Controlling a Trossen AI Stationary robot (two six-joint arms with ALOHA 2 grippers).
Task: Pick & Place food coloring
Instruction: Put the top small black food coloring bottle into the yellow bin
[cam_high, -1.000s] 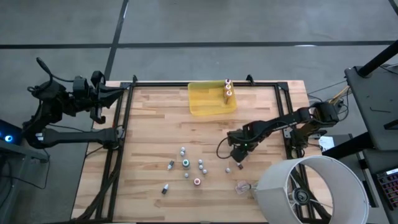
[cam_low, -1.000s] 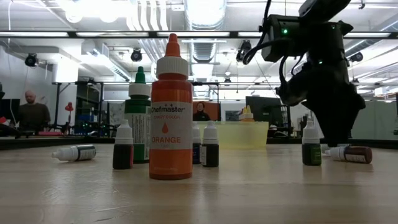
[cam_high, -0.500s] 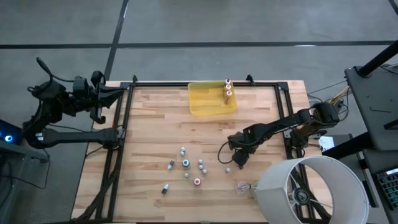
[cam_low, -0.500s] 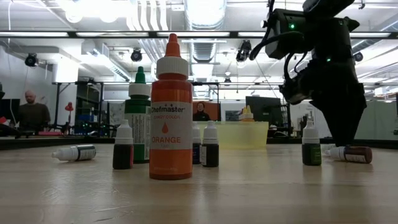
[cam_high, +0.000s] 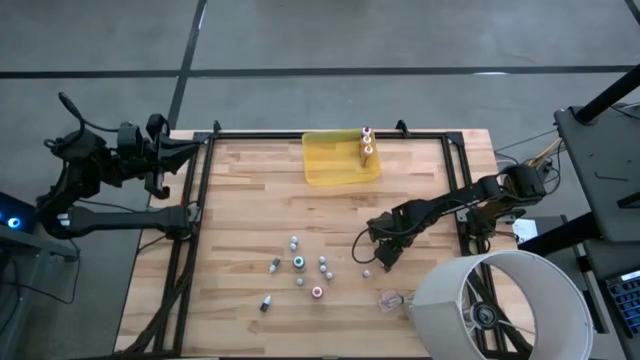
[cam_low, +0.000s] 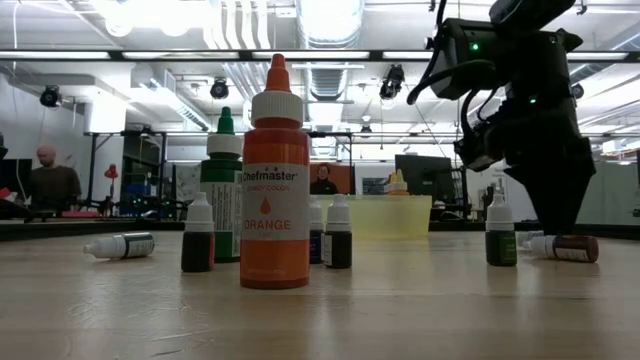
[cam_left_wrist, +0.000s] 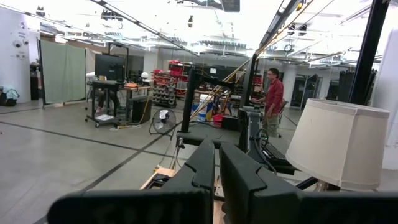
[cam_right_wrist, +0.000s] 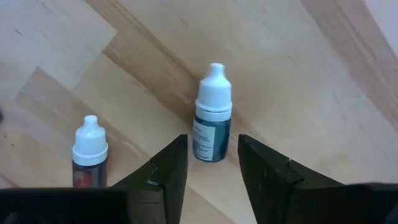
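The high view is looking straight down from well above, taking in the whole table (cam_high: 240, 210) and both arms. The low view is sitting at tabletop level, facing across the boards into the room, with an orange bottle (cam_low: 274, 180) very near at centre left. The left wrist view is facing level into the room. The right wrist view is looking down, close on a white-capped bottle (cam_right_wrist: 212, 115) at centre. High and low views are sharing the yellow tray (cam_high: 340, 158).

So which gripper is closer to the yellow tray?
The right gripper: it hangs over the table, toward the near edge from the yellow tray. The left gripper waits off the table's left edge.
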